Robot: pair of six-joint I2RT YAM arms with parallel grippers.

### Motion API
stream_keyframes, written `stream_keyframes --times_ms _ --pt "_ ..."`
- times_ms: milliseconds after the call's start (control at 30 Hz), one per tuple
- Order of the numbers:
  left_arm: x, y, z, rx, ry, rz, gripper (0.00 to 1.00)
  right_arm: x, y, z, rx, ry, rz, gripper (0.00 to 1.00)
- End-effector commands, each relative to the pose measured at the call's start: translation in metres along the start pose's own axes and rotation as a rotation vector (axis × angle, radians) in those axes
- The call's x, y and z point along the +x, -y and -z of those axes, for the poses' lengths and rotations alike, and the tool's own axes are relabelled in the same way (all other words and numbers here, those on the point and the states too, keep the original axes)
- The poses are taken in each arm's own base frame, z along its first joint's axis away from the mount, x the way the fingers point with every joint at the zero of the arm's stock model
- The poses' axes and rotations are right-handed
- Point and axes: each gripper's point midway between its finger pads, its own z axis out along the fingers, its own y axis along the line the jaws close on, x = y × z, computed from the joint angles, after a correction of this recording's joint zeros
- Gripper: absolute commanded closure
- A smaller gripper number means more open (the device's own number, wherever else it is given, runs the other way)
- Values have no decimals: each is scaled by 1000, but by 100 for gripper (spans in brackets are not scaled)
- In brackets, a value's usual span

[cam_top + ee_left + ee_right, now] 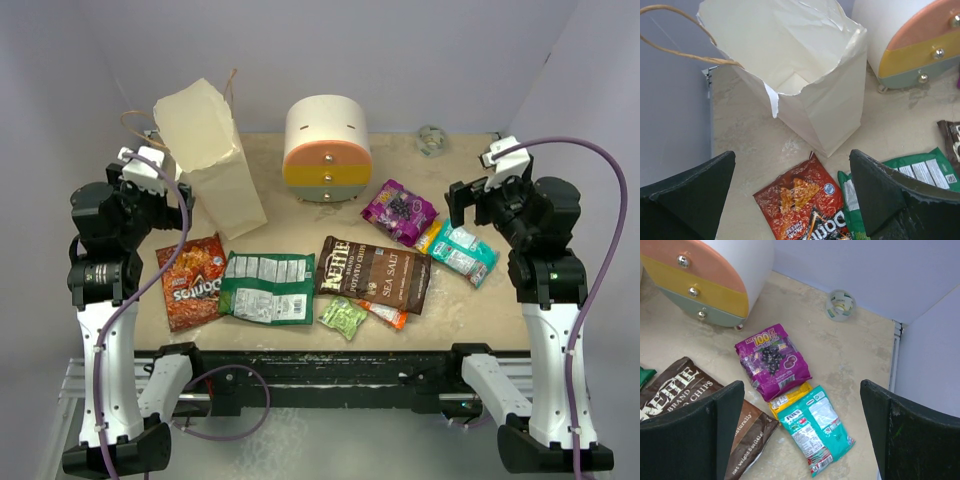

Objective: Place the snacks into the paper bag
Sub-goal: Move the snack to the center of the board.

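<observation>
Paper bag: mouth open. All snacks lie flat outside it. Brown chip bag well right; green packet and Doritos packet just in front; purple packet and teal packet far right. Left gripper and right gripper: fingers spread, empty.

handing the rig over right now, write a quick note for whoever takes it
Left gripper: open, empty, facing the paper bag.
Right gripper: open, empty, above the purple packet and teal packet.
Bag: back left, leaning, mouth open, no packet visible inside.
On the table: Doritos, green packet, brown chip bag, lime-green packet, orange packet, yellow packet between purple and teal.
Done: nothing bagged.
Left: all eight packets.
</observation>
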Motion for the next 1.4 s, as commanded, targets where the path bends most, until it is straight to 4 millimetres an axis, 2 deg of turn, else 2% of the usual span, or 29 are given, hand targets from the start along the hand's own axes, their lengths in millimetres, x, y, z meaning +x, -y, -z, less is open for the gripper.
stream_keyframes --times_ms 0,233,333,467,600,733,800,967,1200,1267,1300,1367 --pt "10 15 0 104 -16 -69 1 -7 -2 3 -29 15 46 0" --pt "61 36 8 287 -173 -261 1 27 -30 -13 -214 -93 79 0" --pt "81 39 11 323 -223 -305 1 49 -37 -22 -253 -150 112 0" --pt "100 44 11 358 -264 -318 1 89 -49 -33 -315 -239 162 0" --pt "110 50 10 392 -261 -321 1 120 -64 -44 -380 -295 177 0" --pt "118 57 7 430 -265 -299 1 131 -79 -53 -451 -294 167 0" --pt "122 60 7 445 -268 -295 1 147 -90 -56 -496 -310 153 0" --pt "133 58 4 446 -290 -312 1 155 -107 -72 -558 -304 151 0" --pt "136 57 -1 433 -289 -303 1 154 -82 -123 -380 -326 83 4" --pt "134 59 -3 440 -279 -292 1 165 -77 -135 -357 -357 93 5" --pt "133 60 -4 443 -275 -287 1 155 -72 -144 -345 -343 113 5" --pt "131 61 -7 444 -269 -278 1 167 -72 -153 -363 -385 153 7"
